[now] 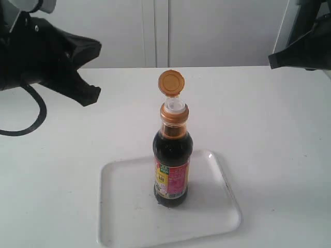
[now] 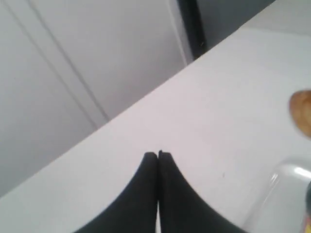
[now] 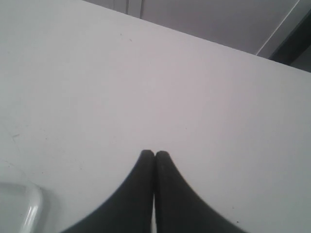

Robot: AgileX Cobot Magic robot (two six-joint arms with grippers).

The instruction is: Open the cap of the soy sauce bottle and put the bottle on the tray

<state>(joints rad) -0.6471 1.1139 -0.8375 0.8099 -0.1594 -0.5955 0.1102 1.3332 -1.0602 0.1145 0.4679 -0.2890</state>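
The soy sauce bottle (image 1: pixel 172 164) stands upright on the white tray (image 1: pixel 124 206). Its orange cap (image 1: pixel 171 82) is flipped up and back, baring the white spout (image 1: pixel 174 106). My left gripper (image 1: pixel 89 95) hangs shut and empty at the upper left, well away from the bottle. My right gripper (image 1: pixel 274 60) is at the upper right edge, also shut and empty. In the left wrist view the shut gripper (image 2: pixel 158 154) points over the table, with a bit of the cap (image 2: pixel 302 114) and the tray's corner (image 2: pixel 286 177) at the edge. In the right wrist view the shut gripper (image 3: pixel 155 153) has the tray's corner (image 3: pixel 22 204) nearby.
The white table (image 1: pixel 269 134) spreads around the tray on all sides. White cabinet doors (image 1: pixel 155 31) stand behind its far edge. A black cable (image 1: pixel 31 116) loops below the left arm.
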